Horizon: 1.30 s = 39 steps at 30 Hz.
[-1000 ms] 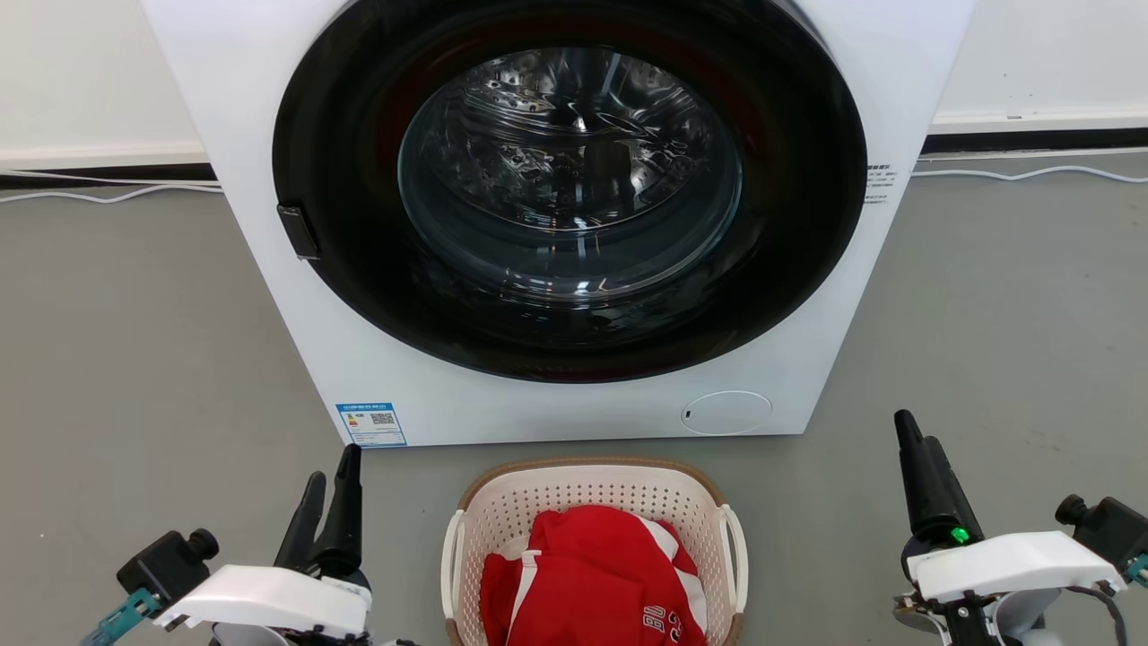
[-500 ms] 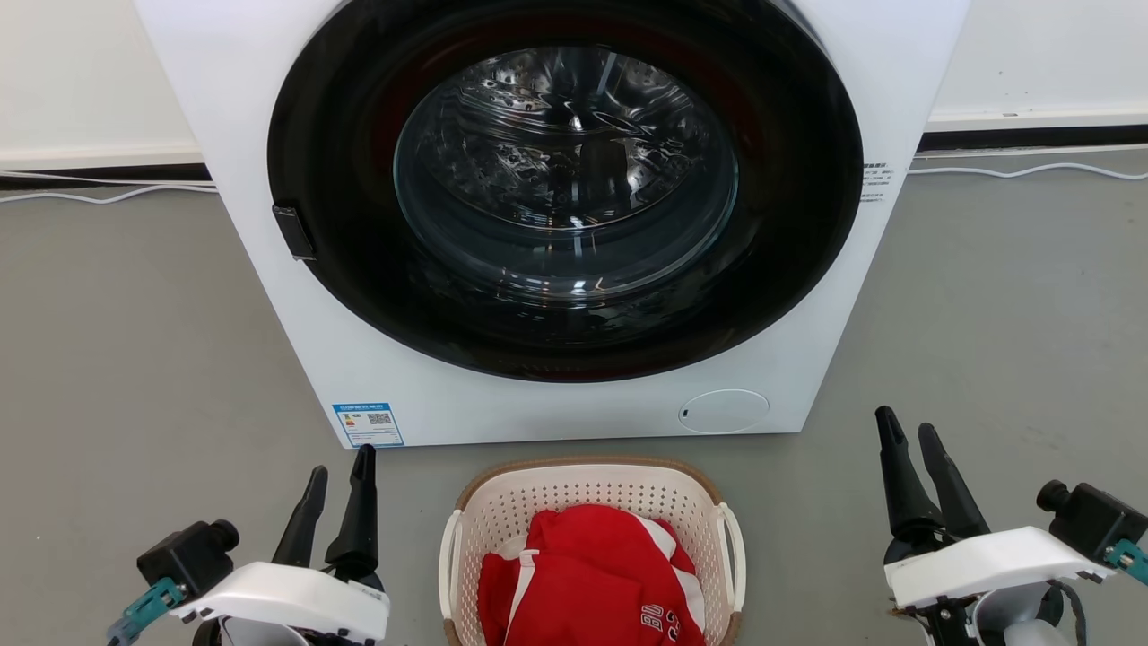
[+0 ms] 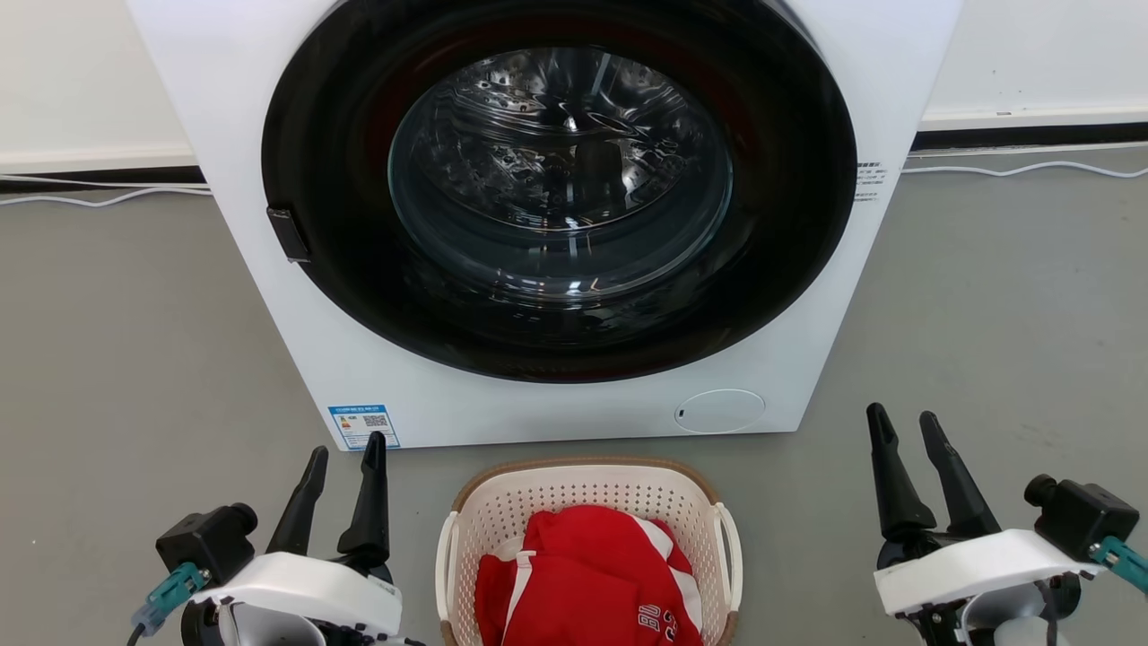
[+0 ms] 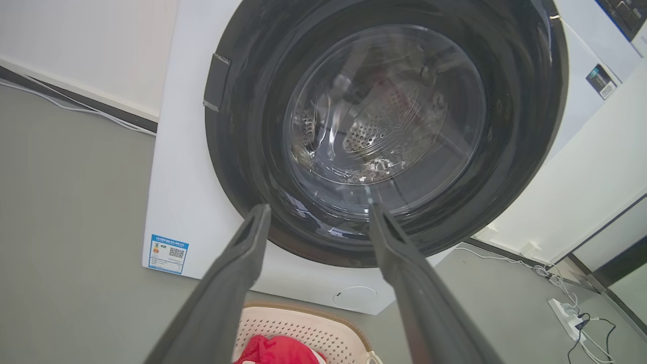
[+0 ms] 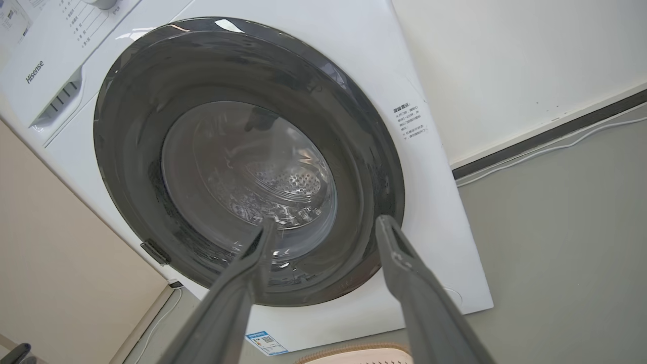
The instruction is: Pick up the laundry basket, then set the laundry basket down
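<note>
I am looking down at a white front-loading washer (image 3: 574, 224) that is standing at the far side of the scene. Its dark round door is facing me and the steel drum is showing through the glass. A grey floor (image 3: 134, 359) is spreading out to the left and right of it.

The laundry basket (image 3: 583, 492) is sitting on the floor just near of the washer's front, centred between my two arms and touching neither. A red garment with white trim (image 3: 592, 583) is lying heaped inside it.

The left gripper (image 3: 347, 447) is hovering just left of the basket with its fingers pointing toward the washer. They are standing apart with clear space between them and are holding nothing. The right gripper (image 3: 902, 414) is hanging well to the right of the basket, also spread and empty. In each wrist view the two dark fingers are framing the washer door with an open gap.

A small blue label (image 3: 363, 426) is sitting at the washer's lower left corner, and a round white cap (image 3: 719, 411) at its lower right.
</note>
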Available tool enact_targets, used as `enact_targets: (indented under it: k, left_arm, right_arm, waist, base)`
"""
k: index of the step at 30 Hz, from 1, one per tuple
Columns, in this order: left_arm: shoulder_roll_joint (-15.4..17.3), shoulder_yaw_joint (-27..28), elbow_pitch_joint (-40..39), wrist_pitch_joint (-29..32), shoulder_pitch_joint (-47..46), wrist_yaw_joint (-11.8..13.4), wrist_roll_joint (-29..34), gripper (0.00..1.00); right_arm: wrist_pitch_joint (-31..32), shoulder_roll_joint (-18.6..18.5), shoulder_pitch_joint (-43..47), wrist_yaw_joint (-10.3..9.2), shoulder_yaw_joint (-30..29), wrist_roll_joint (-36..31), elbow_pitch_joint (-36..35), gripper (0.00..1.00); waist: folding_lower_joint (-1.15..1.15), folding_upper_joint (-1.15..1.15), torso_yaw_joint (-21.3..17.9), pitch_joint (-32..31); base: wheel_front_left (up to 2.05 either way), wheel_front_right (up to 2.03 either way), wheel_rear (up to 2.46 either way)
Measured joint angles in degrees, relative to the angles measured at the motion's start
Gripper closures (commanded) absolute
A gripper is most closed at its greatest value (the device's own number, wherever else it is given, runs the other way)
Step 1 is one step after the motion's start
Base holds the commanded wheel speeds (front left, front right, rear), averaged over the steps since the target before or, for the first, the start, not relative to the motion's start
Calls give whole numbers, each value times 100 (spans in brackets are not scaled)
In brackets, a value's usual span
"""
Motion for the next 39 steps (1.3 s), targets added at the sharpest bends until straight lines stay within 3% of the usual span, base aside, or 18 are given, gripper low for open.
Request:
enact_targets:
  k: [31,39]
  left_arm:
    - [20,-143,-123,-530,-8,98,1875,0]
    - [22,-146,-109,-549,-76,100,1961,0]
  right_arm:
    - [-512,-22,-15,1,91,-2114,-42,0]
    - [-512,-20,-23,2,77,-2190,-16,0]
  waist:
    - [0,0,-103,9]
    - [0,0,-109,18]
  base:
    - [0,0,0]
    - [0,0,0]
